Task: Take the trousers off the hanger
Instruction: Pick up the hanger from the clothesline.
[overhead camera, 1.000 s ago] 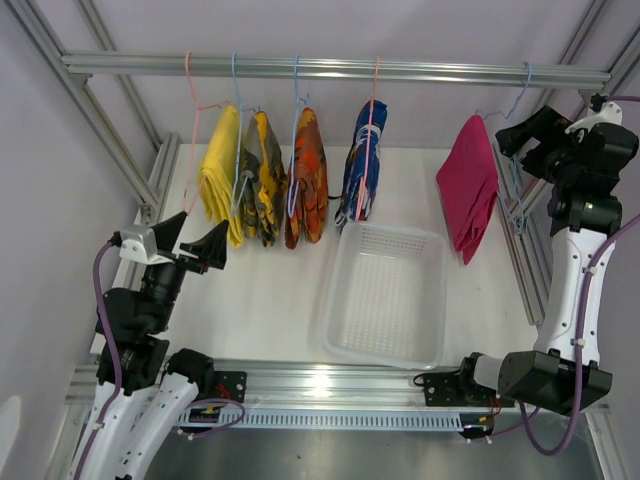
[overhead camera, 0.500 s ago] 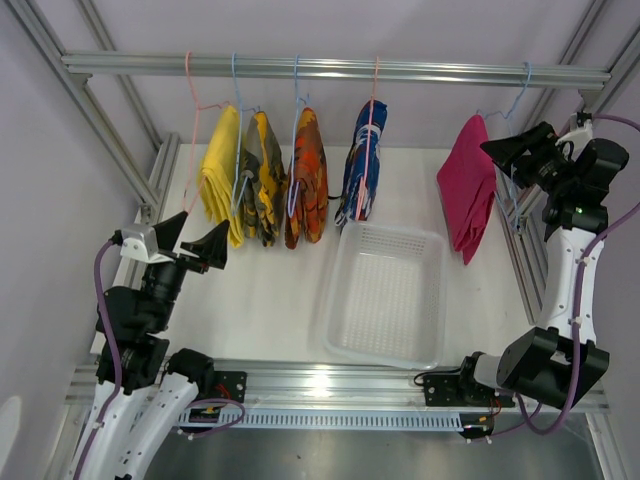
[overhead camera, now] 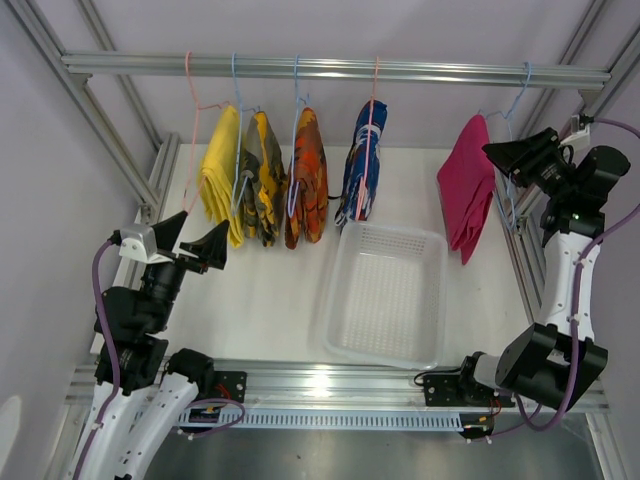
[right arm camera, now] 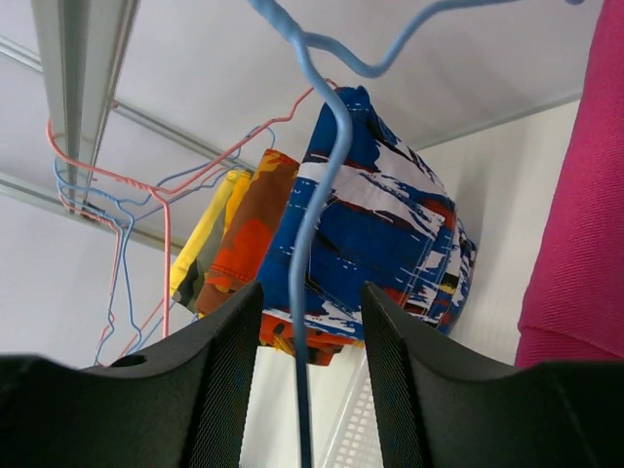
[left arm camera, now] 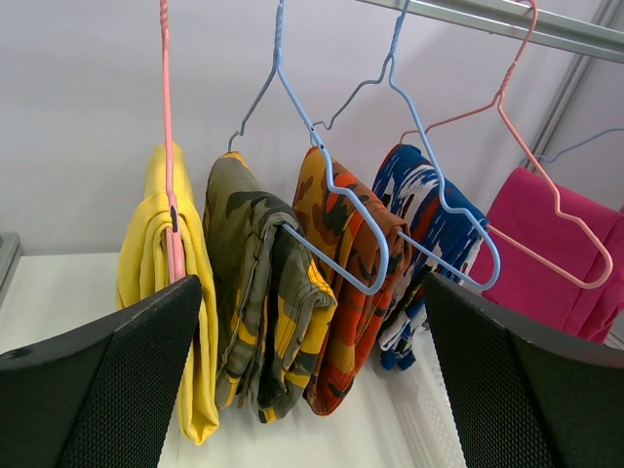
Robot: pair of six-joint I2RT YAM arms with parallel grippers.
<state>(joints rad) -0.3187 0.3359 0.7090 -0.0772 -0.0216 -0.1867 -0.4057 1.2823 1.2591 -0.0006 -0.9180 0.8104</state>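
Note:
Five trousers hang folded on wire hangers from the top rail [overhead camera: 330, 68]: yellow [overhead camera: 222, 175], olive camouflage [overhead camera: 262, 180], orange camouflage [overhead camera: 306, 180], blue patterned [overhead camera: 362, 165] and, apart at the right, magenta [overhead camera: 466, 190]. My right gripper [overhead camera: 500, 155] is right beside the magenta pair. In the right wrist view it [right arm camera: 310, 390] is partly closed, and the blue hanger wire [right arm camera: 310, 292] runs between the jaws with a gap on each side. The magenta cloth [right arm camera: 585, 244] is at the right edge. My left gripper [overhead camera: 190, 242] is wide open and holds nothing, short of the yellow pair [left arm camera: 161, 292].
A white mesh basket [overhead camera: 440, 300] sits on the table below the blue patterned trousers. Aluminium frame posts stand close to both arms, one just behind my right gripper. Pink and blue hanger hooks crowd the rail at the left.
My right gripper has come down and left to the magenta trousers' hanger, and its jaws have narrowed around the wire. The left arm has not moved.

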